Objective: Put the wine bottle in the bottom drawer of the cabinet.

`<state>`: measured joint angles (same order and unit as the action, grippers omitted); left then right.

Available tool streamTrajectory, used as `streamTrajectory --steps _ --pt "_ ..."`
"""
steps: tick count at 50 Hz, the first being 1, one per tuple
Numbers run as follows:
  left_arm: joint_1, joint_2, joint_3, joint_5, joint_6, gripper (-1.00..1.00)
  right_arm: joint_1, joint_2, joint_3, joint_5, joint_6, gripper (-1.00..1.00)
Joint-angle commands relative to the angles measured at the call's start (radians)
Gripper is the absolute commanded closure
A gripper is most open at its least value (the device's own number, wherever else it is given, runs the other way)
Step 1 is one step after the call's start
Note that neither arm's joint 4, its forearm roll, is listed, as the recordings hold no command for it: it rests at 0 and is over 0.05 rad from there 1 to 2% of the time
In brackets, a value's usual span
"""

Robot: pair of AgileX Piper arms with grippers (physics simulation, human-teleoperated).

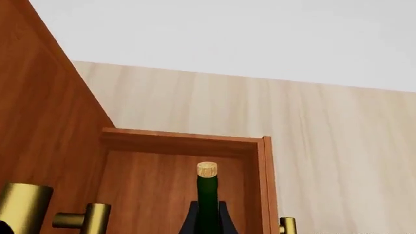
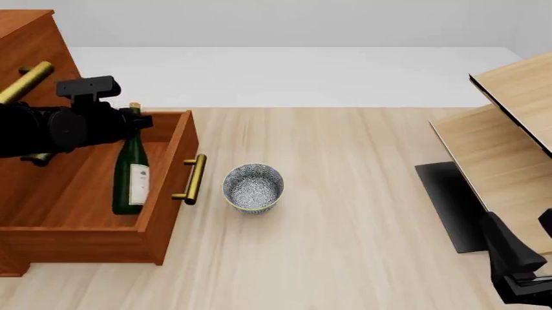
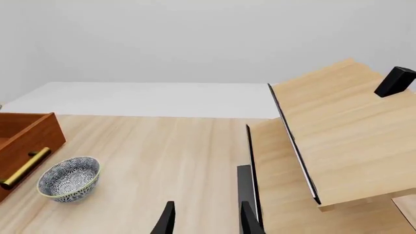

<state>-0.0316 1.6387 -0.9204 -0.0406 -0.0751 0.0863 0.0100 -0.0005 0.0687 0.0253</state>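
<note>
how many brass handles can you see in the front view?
2. One handle is on the open bottom drawer, facing the bowl. Another sticks out higher on the cabinet. The left arm may hide more.

Bottom drawer (image 2: 164, 194) pulled out, open on top; wine bottle (image 2: 131, 174) stands upright inside near its front wall, left gripper (image 2: 138, 121) closed on the neck. Drawer interior toward the cabinet (image 2: 30, 39) bare. Patterned bowl (image 2: 253, 187) sits on the table (image 2: 345, 213) just beside the drawer handle (image 2: 193, 179), narrowing that gap. Mid-table open wood. Pale shelf unit (image 2: 509, 129) blocks the right side; right gripper (image 3: 204, 219), fingers apart, rests near it.
</note>
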Motion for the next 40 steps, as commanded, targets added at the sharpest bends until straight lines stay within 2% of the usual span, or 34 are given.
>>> streamTrajectory --steps 1,2,4,6,8,9,17,40 --pt "-0.005 0.073 0.057 0.046 0.039 1.00 -0.003 -0.001 0.000 0.001 0.001 -1.00" --pt "-0.012 0.073 0.051 0.050 0.021 1.00 -0.004 -0.001 0.000 0.001 0.000 -1.00" --pt "-0.002 0.081 0.049 0.049 0.036 1.00 -0.004 -0.001 0.000 0.002 0.000 -1.00" --pt "-0.011 0.086 0.050 0.050 0.021 1.00 -0.004 -0.002 0.000 0.002 0.000 -1.00" --pt "-0.004 0.086 0.060 0.039 0.044 1.00 -0.003 -0.002 0.000 0.003 0.000 -1.00" --pt "-0.012 0.089 0.064 0.038 0.028 1.00 -0.003 -0.002 0.000 0.003 0.000 -1.00" --pt "-0.005 0.108 0.087 0.008 0.035 1.00 -0.005 -0.002 0.000 0.002 0.000 -1.00" --pt "-0.012 0.097 0.080 0.014 0.029 1.00 -0.003 0.002 0.000 -0.001 0.000 -1.00"
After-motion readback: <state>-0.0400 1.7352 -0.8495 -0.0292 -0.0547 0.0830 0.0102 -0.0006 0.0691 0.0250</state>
